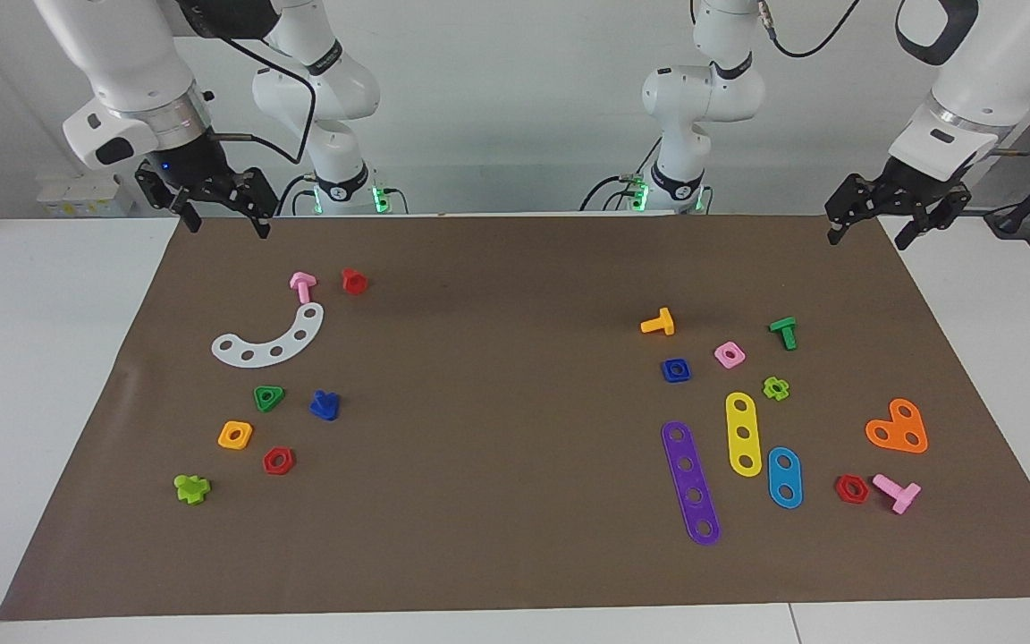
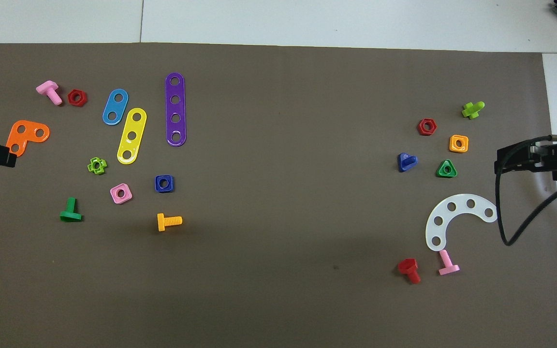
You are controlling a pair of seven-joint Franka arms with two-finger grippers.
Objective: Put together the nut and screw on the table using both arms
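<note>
The blue square nut [image 1: 675, 370] lies flat on the brown mat [image 1: 515, 537] toward the left arm's end, beside a pink square nut [image 1: 730, 354]; it also shows in the overhead view [image 2: 164, 183]. The dark blue screw [image 1: 325, 405] stands on its head toward the right arm's end, beside a green triangular nut [image 1: 268, 398]; it also shows in the overhead view [image 2: 406, 162]. My left gripper [image 1: 873, 234] hangs open and empty, raised near the middle of the mat's edge at its own end. My right gripper [image 1: 224, 219] hangs open and empty, raised near the middle of the mat's edge at its own end.
Around the nut lie orange [image 1: 658, 322] and green [image 1: 784, 333] bolts, purple [image 1: 691, 482], yellow [image 1: 743, 434] and blue [image 1: 784, 477] strips, and an orange plate [image 1: 898, 427]. Around the screw lie an orange square nut [image 1: 235, 435], a red hex nut [image 1: 279, 461] and a white curved strip [image 1: 272, 338].
</note>
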